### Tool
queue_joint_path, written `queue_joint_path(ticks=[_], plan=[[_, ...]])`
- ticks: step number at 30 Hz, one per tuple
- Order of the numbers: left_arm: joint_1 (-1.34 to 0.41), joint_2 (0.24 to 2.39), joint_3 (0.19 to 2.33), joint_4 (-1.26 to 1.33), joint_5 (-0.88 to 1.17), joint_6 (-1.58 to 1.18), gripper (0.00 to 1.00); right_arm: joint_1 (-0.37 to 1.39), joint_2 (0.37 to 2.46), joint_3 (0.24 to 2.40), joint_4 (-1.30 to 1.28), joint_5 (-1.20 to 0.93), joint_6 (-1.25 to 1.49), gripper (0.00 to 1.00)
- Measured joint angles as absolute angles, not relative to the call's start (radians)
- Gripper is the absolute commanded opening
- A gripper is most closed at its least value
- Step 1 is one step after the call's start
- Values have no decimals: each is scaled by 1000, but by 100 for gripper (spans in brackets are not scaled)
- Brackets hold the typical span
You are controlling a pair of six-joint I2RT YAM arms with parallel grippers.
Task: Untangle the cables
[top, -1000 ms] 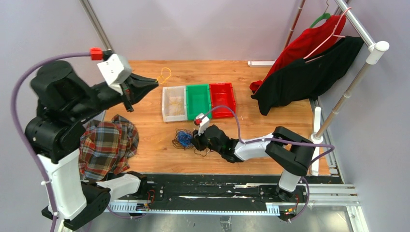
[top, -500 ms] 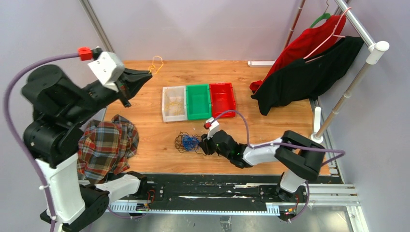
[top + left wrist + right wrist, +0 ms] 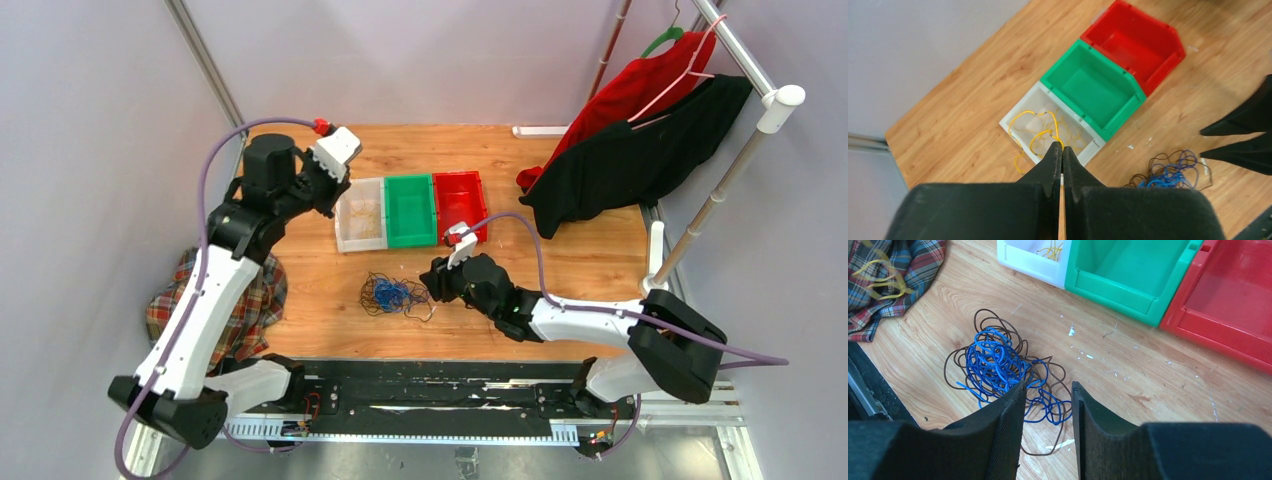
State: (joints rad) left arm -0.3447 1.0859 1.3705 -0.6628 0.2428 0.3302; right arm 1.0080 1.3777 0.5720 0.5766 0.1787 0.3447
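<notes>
A tangle of blue and dark brown cables [image 3: 392, 294] lies on the wooden table in front of the bins; it also shows in the right wrist view [image 3: 998, 362]. My right gripper [image 3: 436, 281] is open just to the tangle's right, its jaws [image 3: 1048, 390] over the tangle's near edge and holding nothing. My left gripper [image 3: 328, 188] hangs over the white bin [image 3: 361, 238]. In the left wrist view it [image 3: 1062, 148] is shut on a yellow cable [image 3: 1034, 136] that hangs in the air, seen against the white bin [image 3: 1010, 119] and the wood.
A green bin [image 3: 410, 208] and a red bin [image 3: 459, 205] stand right of the white one. A plaid cloth [image 3: 225, 300] lies at the left edge. Red and black clothes [image 3: 640, 130] hang at the right.
My left arm swung from high at the far left to over the white bin, carrying the yellow cable. My right gripper drew back to the right off the tangle.
</notes>
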Motion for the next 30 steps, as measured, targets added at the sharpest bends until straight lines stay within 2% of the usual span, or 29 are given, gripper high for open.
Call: queue_joint_path(ticks=[15, 30], plan=[[-340, 1283, 1353, -474, 104, 486, 0, 1008, 1322, 572, 496, 213, 339, 38], [-309, 1419, 1492, -420, 100, 501, 0, 1008, 1322, 572, 488, 230, 332, 36]])
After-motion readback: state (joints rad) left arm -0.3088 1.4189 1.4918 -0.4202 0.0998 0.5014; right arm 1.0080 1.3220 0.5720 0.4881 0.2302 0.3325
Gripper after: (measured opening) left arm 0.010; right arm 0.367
